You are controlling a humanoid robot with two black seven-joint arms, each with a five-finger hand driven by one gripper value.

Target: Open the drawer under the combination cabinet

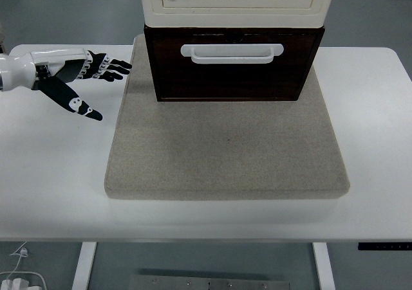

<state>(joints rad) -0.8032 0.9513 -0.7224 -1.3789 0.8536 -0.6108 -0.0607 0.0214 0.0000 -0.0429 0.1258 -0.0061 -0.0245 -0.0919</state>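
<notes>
A cream cabinet [235,0] stands on a dark brown drawer unit [233,65] at the back of a grey mat [225,148]. The drawer front is flush and carries a white bar handle [232,53]. My left hand [96,84] reaches in from the left edge over the table, fingers spread and thumb pointing down, holding nothing. It hovers just left of the mat, well to the left of the handle. The right arm does not show.
The white table [51,174] extends to the left, right and front of the mat, with its near edge at the bottom. A cable and plug [19,271] lie on the floor at lower left.
</notes>
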